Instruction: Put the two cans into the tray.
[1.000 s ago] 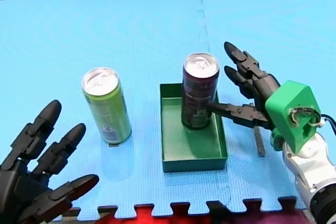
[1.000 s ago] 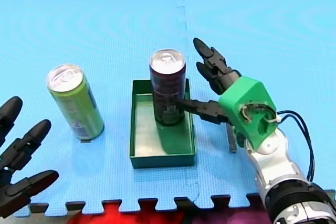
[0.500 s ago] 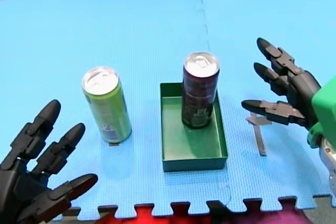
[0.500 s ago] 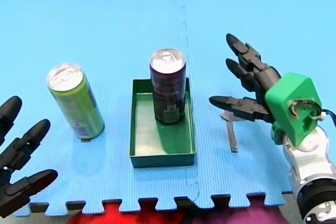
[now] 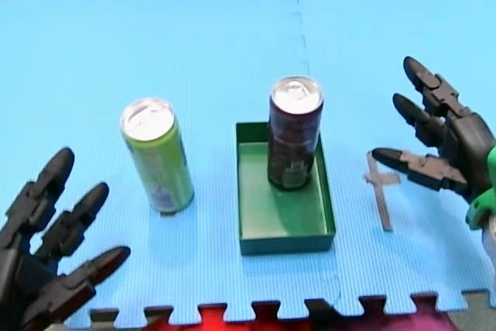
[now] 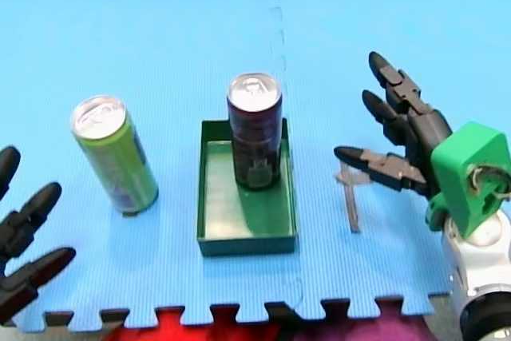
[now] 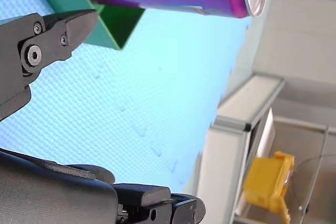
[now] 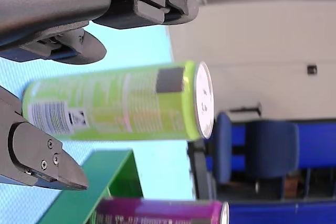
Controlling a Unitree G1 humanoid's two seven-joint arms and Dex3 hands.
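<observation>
The dark purple metal can (image 5: 294,145) stands upright in the far end of the green rectangular tray (image 5: 287,243). The lime-green metal can (image 5: 159,160) stands on the blue foam mat (image 5: 116,52), apart to the tray's left. The right hand (image 5: 453,149), right of the tray, holds nothing; the left hand (image 5: 46,269), at the front left, also holds nothing.

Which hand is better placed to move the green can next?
Left: the left hand is on the same side as the green can; the right hand is beyond the tray and purple can.
</observation>
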